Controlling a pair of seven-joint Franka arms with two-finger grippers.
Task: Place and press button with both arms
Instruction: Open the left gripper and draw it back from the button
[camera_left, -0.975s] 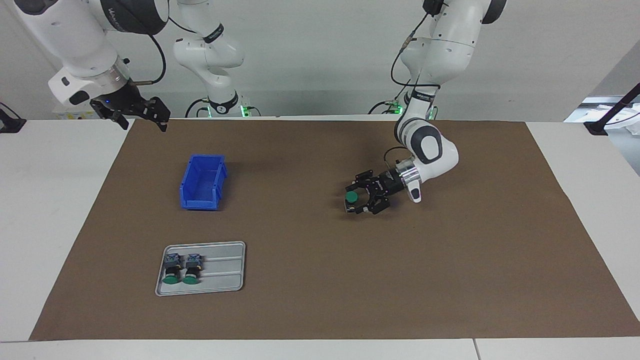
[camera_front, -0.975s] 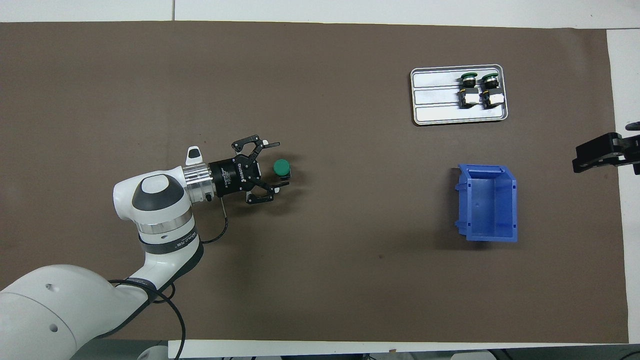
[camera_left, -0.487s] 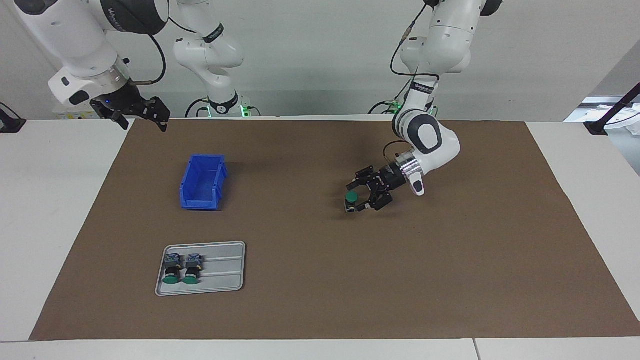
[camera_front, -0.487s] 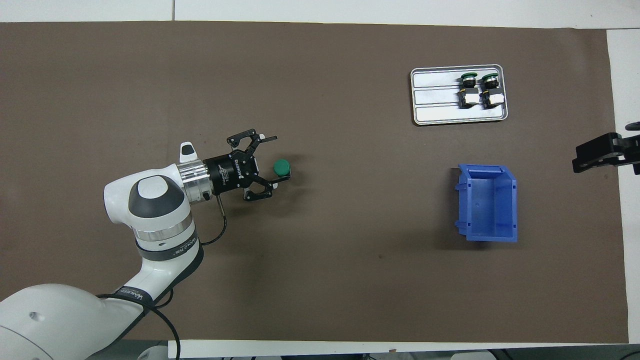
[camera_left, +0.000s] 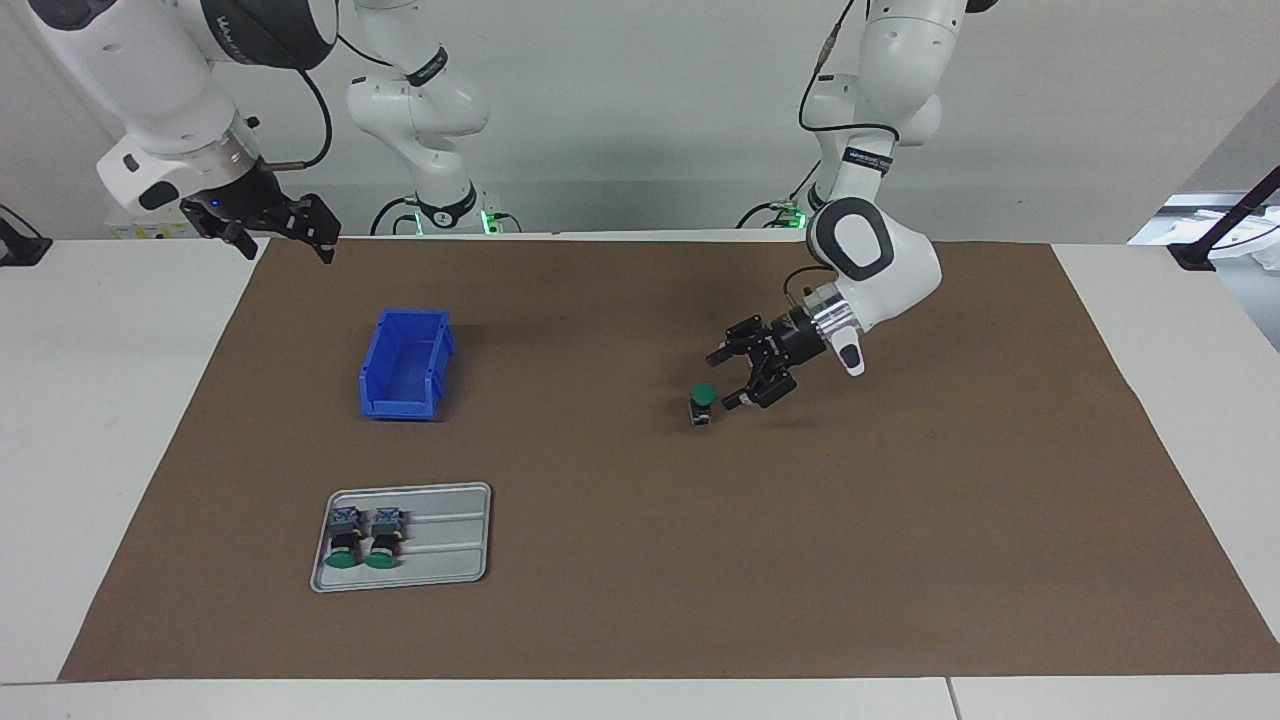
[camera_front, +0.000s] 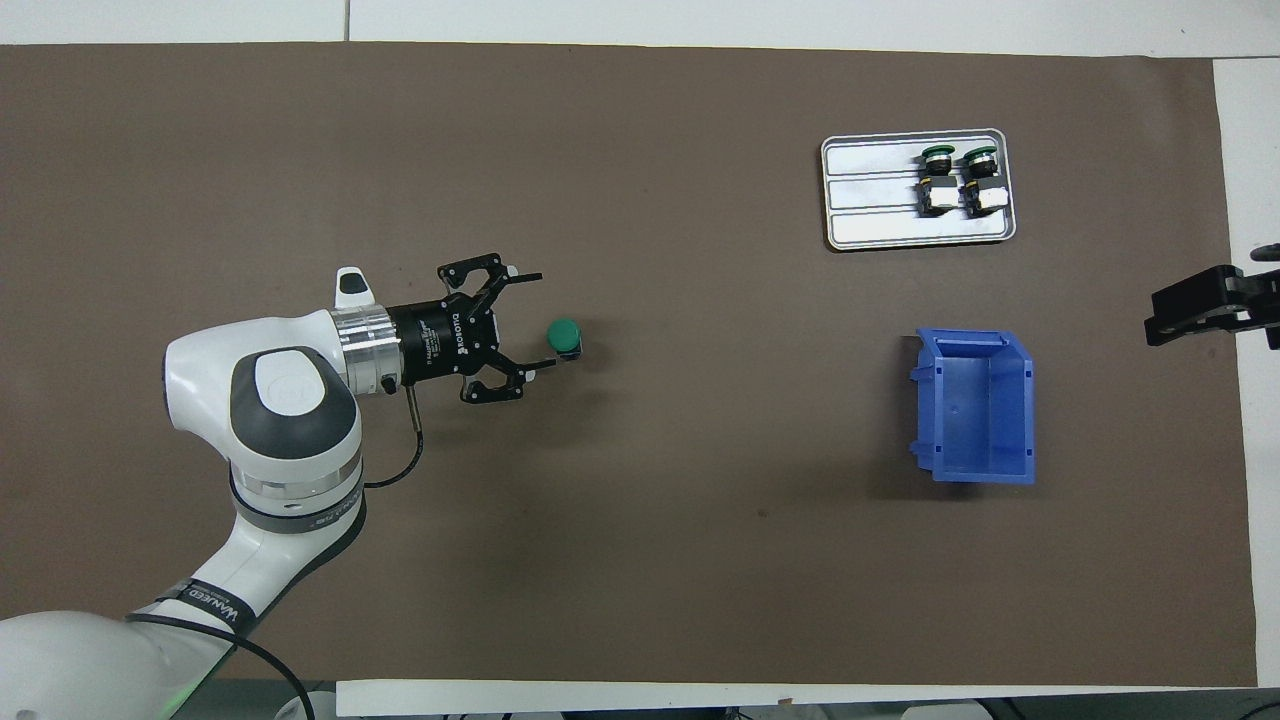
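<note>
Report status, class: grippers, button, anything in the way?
Left gripper open, clear of button. Right gripper open, waiting over mat's edge. Button upright on mat, cap up. Nothing near it.

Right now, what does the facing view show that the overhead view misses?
Facing only: the left tool is raised off the mat and clear of the standing button; the right tool shows whole, open, waiting over the table's edge.
Overhead only: the blue bin is seen straight down, empty.
Both: two buttons lie on the grey tray; the left tool is open.

Bare mat around button (bin well apart)
</note>
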